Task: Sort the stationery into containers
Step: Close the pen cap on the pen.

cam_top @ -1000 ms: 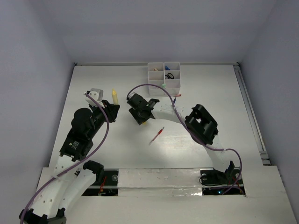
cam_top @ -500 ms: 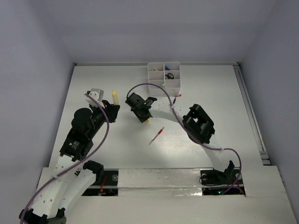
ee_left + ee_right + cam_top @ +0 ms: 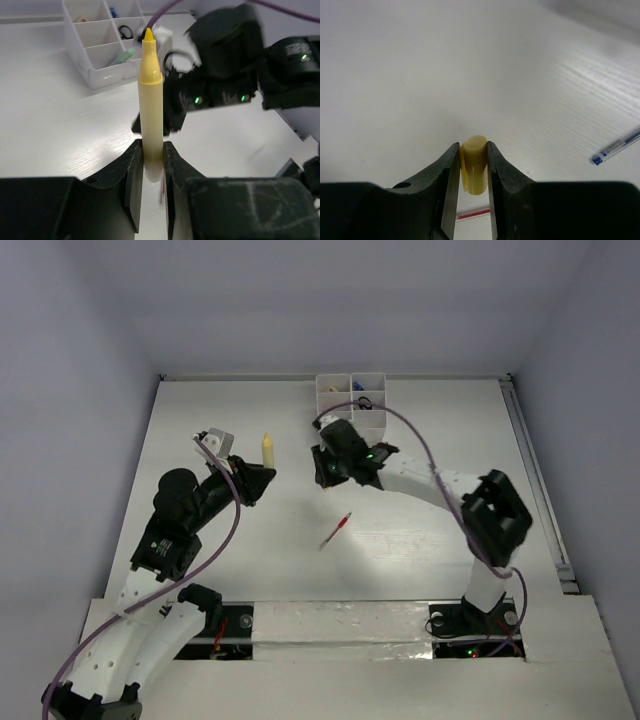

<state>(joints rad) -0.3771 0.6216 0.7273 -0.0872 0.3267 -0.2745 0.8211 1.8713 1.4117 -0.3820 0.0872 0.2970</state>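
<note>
Red pen (image 3: pixel 337 530): lies loose on the table (image 3: pixel 260 560), nearest the arm bases and well apart from the tray. It is in the same spot as a second ago and not yet sorted.
Left gripper (image 3: pixel 150 156): closed on the lower end of the yellow marker (image 3: pixel 150 95), which stands upright, tip up. The arm has drifted a little toward the middle, with the marker held just as before.
Right gripper (image 3: pixel 471 152): a second ago it hung over mid-table with its jaws wider. Now they clamp a short cream tube (image 3: pixel 474 167), clear of the surface, and the arm has swung toward the tray.
Blue pen (image 3: pixel 617 146): on the table beyond the right gripper, untouched.
Tray (image 3: pixel 105 75): at the far edge. Black scissors (image 3: pixel 125 33) and a green marker (image 3: pixel 122 55) already lie in its compartments.
Meaning: the pickup looks finished. The tube likely goes into a compartment next, with the yellow marker waiting its turn.
</note>
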